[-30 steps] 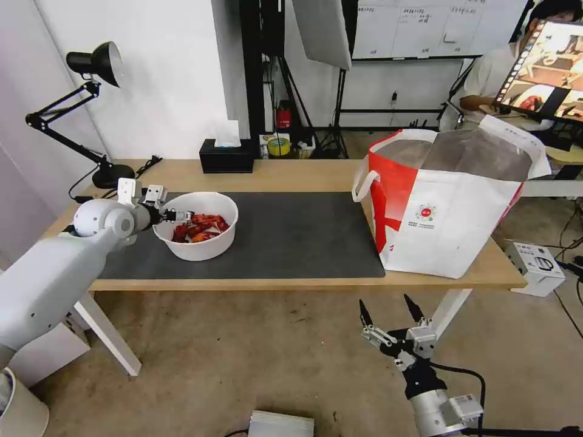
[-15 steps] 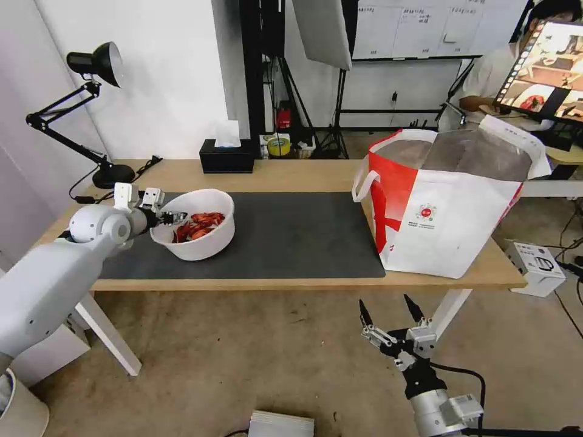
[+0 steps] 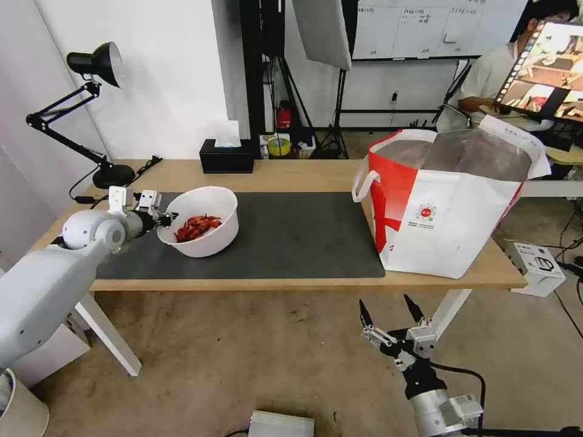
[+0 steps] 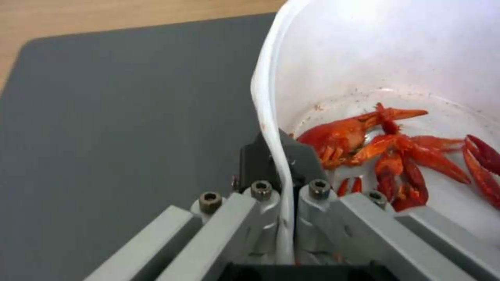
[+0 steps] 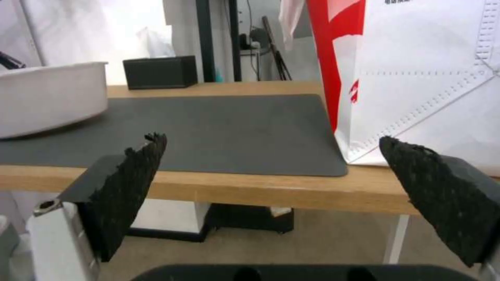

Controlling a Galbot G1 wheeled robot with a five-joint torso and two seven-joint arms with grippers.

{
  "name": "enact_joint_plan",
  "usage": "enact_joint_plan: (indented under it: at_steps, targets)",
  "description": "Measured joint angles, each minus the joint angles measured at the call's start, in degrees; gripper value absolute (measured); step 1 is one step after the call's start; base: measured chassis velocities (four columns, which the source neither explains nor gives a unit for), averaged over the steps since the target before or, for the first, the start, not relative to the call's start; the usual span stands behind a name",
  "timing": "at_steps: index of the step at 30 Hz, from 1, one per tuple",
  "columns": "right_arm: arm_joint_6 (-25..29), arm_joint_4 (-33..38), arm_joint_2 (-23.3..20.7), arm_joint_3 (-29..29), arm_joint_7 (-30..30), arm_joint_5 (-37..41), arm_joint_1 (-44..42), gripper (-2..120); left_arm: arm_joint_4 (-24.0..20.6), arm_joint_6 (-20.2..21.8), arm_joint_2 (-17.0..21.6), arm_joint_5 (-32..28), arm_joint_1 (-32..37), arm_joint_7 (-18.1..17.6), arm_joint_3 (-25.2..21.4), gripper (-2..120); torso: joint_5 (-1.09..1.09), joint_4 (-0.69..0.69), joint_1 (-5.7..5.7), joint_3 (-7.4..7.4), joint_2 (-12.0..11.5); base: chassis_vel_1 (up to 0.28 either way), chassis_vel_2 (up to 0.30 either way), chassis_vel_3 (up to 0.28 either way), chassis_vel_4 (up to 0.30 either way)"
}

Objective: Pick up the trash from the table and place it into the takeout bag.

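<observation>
The left pincer clamps the near-left rim of the tilted white bowl of crayfish over the desk; the right pincer hangs wide open below.

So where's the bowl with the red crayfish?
In the head view, the bowl is tilted over the left end of the grey mat, its rim pinched by the left gripper.

The light-wood surface carries a dark grey mat along its middle. A black tissue box and a black desk lamp's base stand at its far edge. The takeout bag stands at its right end, overlapping the mat's corner.
</observation>
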Motion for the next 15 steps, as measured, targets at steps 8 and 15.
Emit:
enact_joint_plan:
  at_steps: [8,15]
  targets:
    - [0.0,0.0,0.0,0.0,0.0,0.0,0.0,100,-4.6,0.33,1.38,-5.04,1.91,-0.12,-1.98,0,0.0,0.0,0.0,0.0,0.0,0.0,0.0,0.0,0.0]
    - [0.0,0.0,0.0,0.0,0.0,0.0,0.0,100,-13.07,0.53,3.42,-15.64,6.03,-5.82,-5.55,0,0.01,0.01,0.0,0.0,0.0,0.0,0.0,0.0,0.0]
